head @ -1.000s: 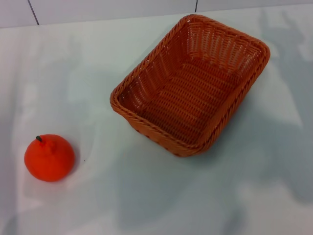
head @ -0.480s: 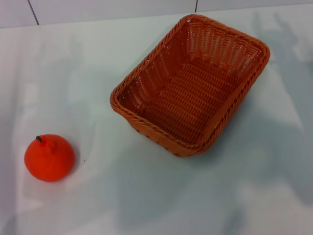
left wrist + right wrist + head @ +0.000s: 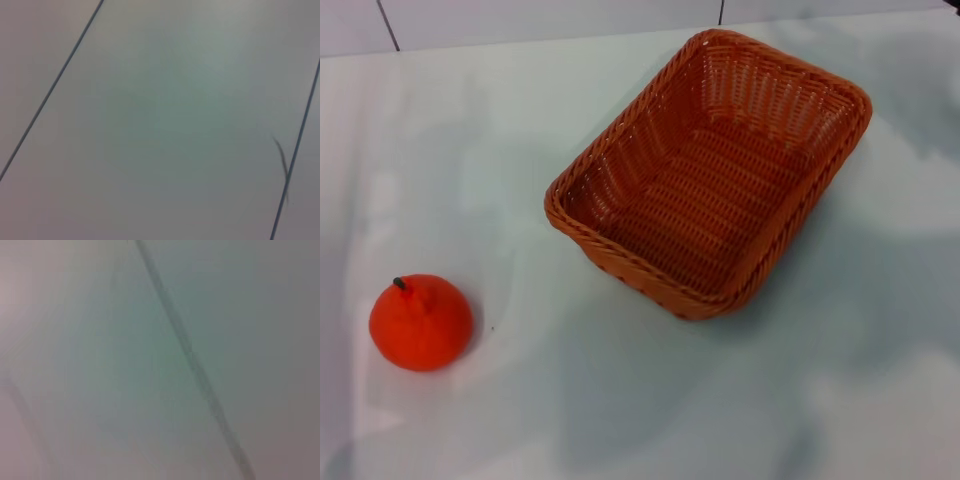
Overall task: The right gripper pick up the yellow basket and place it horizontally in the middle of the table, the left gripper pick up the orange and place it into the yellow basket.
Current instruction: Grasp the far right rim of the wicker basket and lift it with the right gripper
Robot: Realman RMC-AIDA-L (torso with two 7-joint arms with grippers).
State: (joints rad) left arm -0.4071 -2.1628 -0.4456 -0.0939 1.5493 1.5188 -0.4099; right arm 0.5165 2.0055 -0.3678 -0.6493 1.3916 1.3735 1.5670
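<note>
On the table [image 3: 470, 130], yellow basket [image 3: 712, 170] seemingly empty, orange [image 3: 421, 322] apart.

body: no arm, wrist or casing shows in any view | left gripper: out of sight, own fingers not shown in left wrist view | right gripper: out of sight, likewise in right wrist view | head view: dark sliver [image 3: 953, 3] at far right corner, too small to identify
</note>
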